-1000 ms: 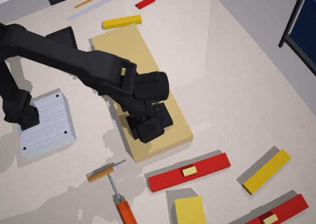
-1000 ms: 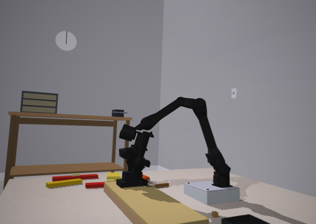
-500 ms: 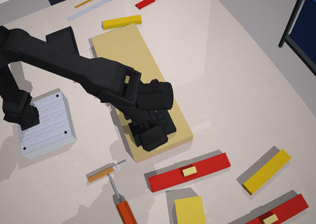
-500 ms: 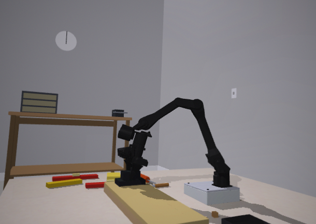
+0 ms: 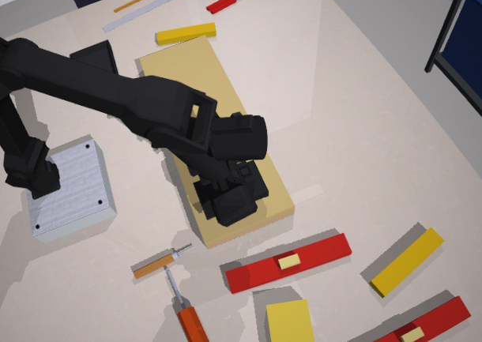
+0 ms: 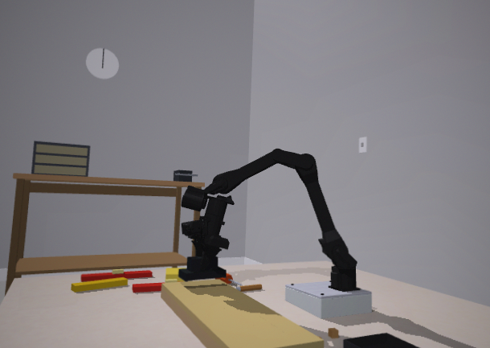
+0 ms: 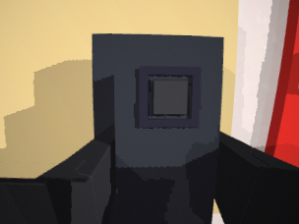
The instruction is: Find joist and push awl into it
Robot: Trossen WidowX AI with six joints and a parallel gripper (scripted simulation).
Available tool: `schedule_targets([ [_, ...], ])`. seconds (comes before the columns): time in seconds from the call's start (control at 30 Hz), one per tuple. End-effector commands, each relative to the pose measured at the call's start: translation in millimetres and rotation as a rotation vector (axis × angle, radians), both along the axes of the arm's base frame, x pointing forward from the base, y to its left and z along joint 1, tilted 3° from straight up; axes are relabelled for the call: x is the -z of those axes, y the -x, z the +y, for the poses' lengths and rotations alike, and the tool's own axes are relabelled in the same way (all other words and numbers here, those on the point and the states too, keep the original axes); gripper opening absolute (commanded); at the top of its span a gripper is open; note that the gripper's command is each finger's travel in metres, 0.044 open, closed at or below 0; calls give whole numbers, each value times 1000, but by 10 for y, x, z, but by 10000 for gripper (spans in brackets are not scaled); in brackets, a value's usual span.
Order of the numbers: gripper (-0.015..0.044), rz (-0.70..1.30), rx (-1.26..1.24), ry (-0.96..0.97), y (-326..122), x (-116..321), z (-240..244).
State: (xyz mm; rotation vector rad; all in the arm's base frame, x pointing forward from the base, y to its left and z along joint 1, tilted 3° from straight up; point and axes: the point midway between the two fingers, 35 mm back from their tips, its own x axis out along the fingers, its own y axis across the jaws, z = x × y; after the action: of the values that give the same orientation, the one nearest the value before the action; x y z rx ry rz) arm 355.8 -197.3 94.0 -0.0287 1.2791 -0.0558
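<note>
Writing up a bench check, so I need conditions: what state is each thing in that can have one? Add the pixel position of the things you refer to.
Pincer (image 7: pixel 158 132): closed on the stud finder.
Stud finder (image 7: pixel 167 51) (image 6: pixel 202 272): held over the panel's near-red-level end, indicator unlit.
Indicator window (image 7: pixel 170 97): grey, no green.
Floor panel (image 5: pixel 178 60) (image 6: pixel 241 313): lying flat; no awl standing in it.
Nearer red level (image 5: pixel 257 262): lying on the table.
Orange-handled screwdriver (image 5: pixel 191 324): lying down, unheld.
</note>
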Motion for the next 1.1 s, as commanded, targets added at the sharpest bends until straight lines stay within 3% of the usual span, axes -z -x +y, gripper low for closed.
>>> schedule_targets([
  [0.0,0,-18,0,11,-21,-243,-11],
  [0.3,0,-16,0,13,30,-716,17],
  [0.5,0,-16,-17,13,6,-745,84],
  [1.07,0,-7,-294,2,-330,-627,1178],
])
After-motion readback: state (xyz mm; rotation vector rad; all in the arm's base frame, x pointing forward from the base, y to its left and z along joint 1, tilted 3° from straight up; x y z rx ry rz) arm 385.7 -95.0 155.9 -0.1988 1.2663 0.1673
